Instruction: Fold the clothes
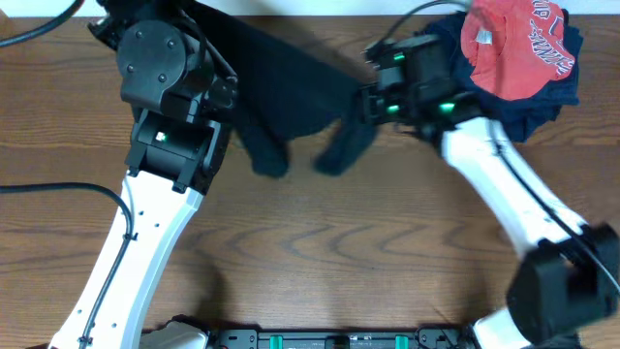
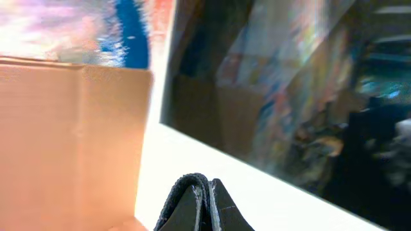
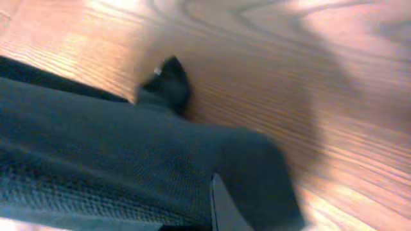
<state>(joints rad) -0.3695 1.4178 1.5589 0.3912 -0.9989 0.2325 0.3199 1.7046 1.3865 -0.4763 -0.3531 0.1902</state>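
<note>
Closest to the right wrist lens, the clothes (image 3: 115, 160) hang over the table (image 3: 270, 77), with the right gripper (image 1: 366, 105) pinching them. Only overhead do we see them stretched across to the left gripper (image 2: 199, 206), its jaws pressed on black fabric. We count one black garment, one red shirt (image 1: 509, 44) and one navy garment (image 1: 552, 102), the latter two heaped together.

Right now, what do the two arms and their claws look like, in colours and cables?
Both have long white links, black joint housings and a thin black cable running along the white part. The left arm shows one green light, the right arm several near its wrist. Both claws have black fingers.
</note>
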